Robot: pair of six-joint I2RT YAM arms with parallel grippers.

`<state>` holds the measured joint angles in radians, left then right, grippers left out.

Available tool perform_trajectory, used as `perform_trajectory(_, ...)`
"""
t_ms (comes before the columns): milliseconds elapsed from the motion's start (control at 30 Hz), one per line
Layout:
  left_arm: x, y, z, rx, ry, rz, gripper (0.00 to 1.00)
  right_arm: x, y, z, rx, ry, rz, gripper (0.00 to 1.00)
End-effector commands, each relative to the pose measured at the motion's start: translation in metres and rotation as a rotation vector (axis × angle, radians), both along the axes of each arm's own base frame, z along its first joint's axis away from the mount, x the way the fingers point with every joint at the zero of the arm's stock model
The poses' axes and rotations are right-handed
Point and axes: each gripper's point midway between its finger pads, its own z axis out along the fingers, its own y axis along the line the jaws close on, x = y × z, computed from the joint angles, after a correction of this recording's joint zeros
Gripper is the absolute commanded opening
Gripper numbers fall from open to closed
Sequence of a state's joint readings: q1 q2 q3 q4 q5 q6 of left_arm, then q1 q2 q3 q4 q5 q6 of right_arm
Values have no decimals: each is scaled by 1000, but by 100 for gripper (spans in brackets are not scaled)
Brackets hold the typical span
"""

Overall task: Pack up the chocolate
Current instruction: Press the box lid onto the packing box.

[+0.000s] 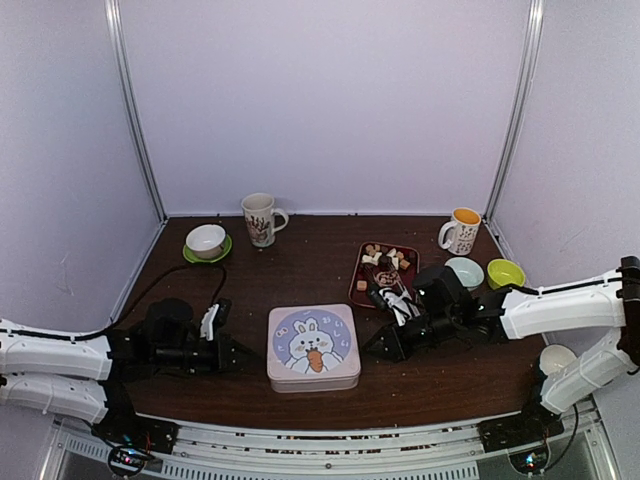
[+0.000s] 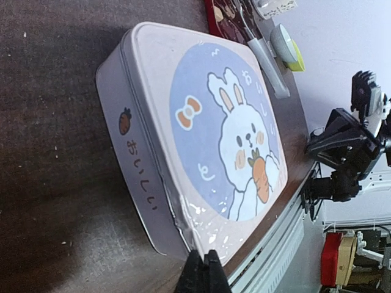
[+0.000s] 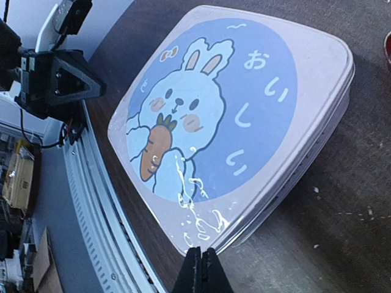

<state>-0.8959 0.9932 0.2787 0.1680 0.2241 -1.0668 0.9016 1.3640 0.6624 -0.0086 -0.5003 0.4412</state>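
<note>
While left gripper (image 1: 242, 355) and right gripper (image 1: 376, 348) flank tin (image 1: 313, 347), both clenched, chocolate (image 1: 373, 258) farther back

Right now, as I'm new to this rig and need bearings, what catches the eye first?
A closed pale tin with a cartoon rabbit holding a carrot sits front and centre. The left gripper and right gripper, both shut, flank it. Behind it to the right, a dark red tray holds the chocolate pieces.

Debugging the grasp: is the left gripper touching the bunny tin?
No. In the left wrist view the left gripper, shut, overlaps the bunny tin at its near corner, hiding any gap; the top view shows one.
</note>
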Motion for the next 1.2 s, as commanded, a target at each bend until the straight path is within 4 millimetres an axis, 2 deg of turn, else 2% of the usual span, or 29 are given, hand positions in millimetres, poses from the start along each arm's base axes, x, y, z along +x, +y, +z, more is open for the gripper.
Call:
perform_trajectory(0,1,-20,19,-87,-62,-81,0,-14,17,7,151,37,63,0)
perform_trajectory(133,-3,-37,30,-127,-87,-147,0,-19,23,7,220,55,82,0)
perform_trajectory(267,-3,-49,44,-191,-116,-181,0,-26,32,31,288,27,138,0)
perform_trajectory(333,-2,-53,50,-223,-128,-183,0,-26,31,31,271,6,135,0)
perform_trajectory(400,1,-57,56,-231,-136,-184,0,-23,27,11,210,15,112,0)
perform_trajectory(467,4,-60,63,-232,-152,-192,0,-23,23,-22,146,53,98,0)
perform_trajectory(533,6,-59,64,-223,-156,-179,0,-25,21,-45,111,87,90,0)
perform_trajectory(600,8,-51,46,-189,-114,-128,0,-23,21,-47,111,89,82,0)
perform_trajectory(633,6,-42,23,-149,-69,-92,0,-21,23,-41,125,78,82,0)
perform_trajectory(700,-2,-32,-16,-107,7,-58,0,-17,29,-17,170,43,88,0)
perform_trajectory(767,-11,-38,-31,-127,48,-95,0,-11,37,10,215,8,91,0)
perform_trajectory(833,-13,-47,-25,-187,54,-122,0,-6,39,18,227,-10,81,0)
perform_trajectory(867,-10,-50,-17,-221,37,-121,0,-3,38,15,221,-13,68,0)
perform_trajectory(1000,4,-47,-1,-157,-20,-92,0,13,26,-27,169,13,-11,0)
perform_trajectory(1033,9,-47,13,-135,-75,-93,0,16,23,-43,158,35,-27,0)
perform_trajectory(1067,14,-46,21,-104,-102,-88,0,18,22,-50,161,54,-37,0)
perform_trajectory(1100,19,-43,28,-85,-129,-74,0,20,22,-52,176,71,-36,0)
perform_trajectory(1167,29,-32,29,-75,-143,-42,0,25,26,-39,228,69,-28,0)
